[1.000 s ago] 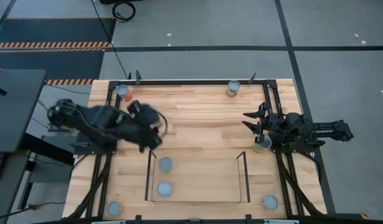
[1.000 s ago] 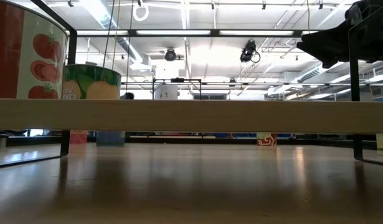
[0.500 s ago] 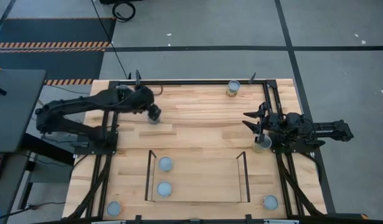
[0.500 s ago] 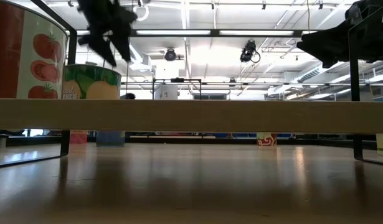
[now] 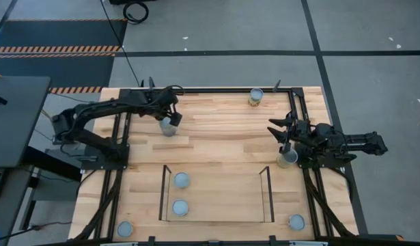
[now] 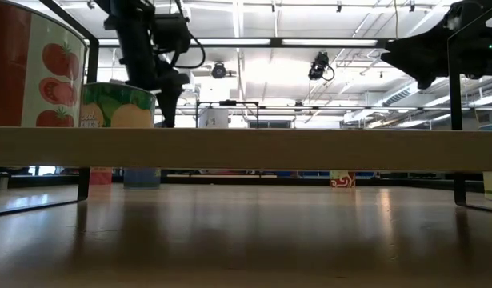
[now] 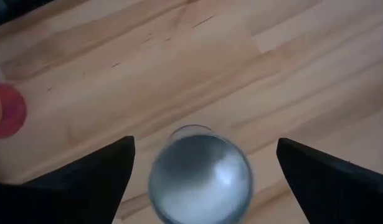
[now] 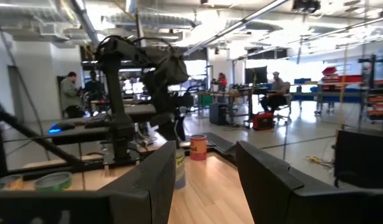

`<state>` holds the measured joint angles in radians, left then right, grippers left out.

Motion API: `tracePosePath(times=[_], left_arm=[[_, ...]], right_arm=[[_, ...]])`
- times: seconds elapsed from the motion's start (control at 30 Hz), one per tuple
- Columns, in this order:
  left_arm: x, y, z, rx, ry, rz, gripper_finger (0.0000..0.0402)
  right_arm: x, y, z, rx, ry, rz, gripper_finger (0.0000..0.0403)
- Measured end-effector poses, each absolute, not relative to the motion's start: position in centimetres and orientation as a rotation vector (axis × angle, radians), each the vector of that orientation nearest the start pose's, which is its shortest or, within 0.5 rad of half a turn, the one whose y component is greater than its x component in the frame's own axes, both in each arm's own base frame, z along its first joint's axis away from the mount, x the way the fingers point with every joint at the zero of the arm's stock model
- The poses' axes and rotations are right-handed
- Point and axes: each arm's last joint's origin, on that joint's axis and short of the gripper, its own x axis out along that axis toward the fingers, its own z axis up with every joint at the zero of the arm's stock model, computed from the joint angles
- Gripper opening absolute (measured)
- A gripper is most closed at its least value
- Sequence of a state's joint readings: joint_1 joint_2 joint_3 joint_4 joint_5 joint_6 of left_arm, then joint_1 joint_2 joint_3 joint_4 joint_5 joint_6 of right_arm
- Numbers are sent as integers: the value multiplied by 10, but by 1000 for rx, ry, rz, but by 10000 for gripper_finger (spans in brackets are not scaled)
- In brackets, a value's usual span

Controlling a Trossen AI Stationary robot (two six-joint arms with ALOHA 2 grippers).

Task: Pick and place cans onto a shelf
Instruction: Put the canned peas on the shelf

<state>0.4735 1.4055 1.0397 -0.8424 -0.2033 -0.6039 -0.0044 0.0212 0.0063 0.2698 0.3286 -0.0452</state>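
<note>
A can with a grey-blue metal top [image 7: 200, 179] stands upright on the table at the far left [image 5: 167, 127]. My left gripper [image 5: 170, 117] hangs open just above it, pointing steeply down, one finger on either side and clear of it. Two cans [image 5: 182, 180] [image 5: 179, 206] stand on the shelf [image 5: 216, 198] near its left end. In the low view these show a tomato label [image 6: 34, 72] and a green label [image 6: 118, 104]. My right gripper [image 5: 278, 130] waits open at the right edge, holding nothing.
Loose cans stand at the far edge [image 5: 255, 96], beside the right arm [image 5: 287, 158], and at the near left [image 5: 125, 229] and near right [image 5: 296, 222] corners. A red can [image 7: 4, 111] stands close to the left gripper. Dark frame rails [image 5: 291, 109] run along the table's sides.
My left gripper has swung from beside the shelf's left end toward the table's far edge. It has tipped to point down and sunk over the can at the far left. The cans have kept their places.
</note>
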Motion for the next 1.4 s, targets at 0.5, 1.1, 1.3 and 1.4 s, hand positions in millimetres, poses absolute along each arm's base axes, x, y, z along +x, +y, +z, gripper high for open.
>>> tracePosePath(times=[0.5,1.1,1.3,1.4], left_arm=[[227,120,231,-685,1121,1005,398],[238,108,231,-675,1092,957,398],[242,106,235,-665,1070,942,398],[243,105,232,-693,1074,913,398]], right_arm=[[94,-10,189,0,-243,-358,174],[94,-10,189,0,-243,-356,174],[94,-10,189,1,-243,-355,174],[94,-10,189,20,-247,-352,174]])
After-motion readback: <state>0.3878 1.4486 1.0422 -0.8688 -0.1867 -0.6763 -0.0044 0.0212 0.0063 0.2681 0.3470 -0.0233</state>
